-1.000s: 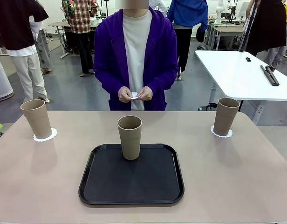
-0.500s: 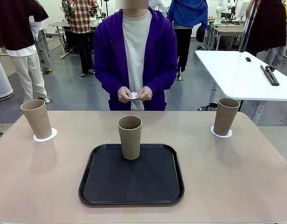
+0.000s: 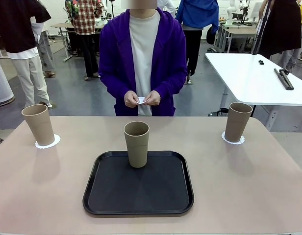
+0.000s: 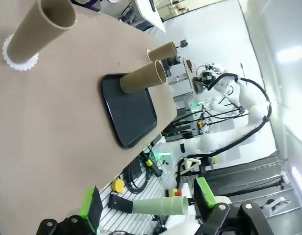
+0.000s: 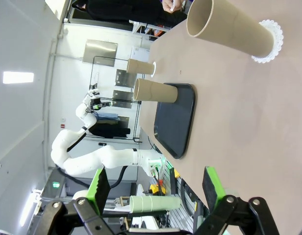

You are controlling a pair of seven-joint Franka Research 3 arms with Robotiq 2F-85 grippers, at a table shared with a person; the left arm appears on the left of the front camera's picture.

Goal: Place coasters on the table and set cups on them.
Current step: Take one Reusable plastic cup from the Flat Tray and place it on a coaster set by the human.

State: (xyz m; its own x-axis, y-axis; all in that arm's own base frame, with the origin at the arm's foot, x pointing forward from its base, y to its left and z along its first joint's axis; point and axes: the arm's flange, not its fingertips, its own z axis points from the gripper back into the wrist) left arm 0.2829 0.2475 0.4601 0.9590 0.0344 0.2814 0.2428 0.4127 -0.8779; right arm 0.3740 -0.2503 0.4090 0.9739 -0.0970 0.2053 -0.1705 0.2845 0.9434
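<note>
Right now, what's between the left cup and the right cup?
Front view: the third cup on the black tray, slightly nearer the robot; otherwise bare table.

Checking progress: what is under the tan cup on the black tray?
The tall tan tumbler stands on the black rounded tray; no lacy white edge shows around its base. The patch beneath the base itself is covered.

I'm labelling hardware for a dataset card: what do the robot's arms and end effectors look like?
The left arm and right arm are glossy white with rounded segments and black cables. The left end effector and right end effector are black, with bright green finger pads.
</note>
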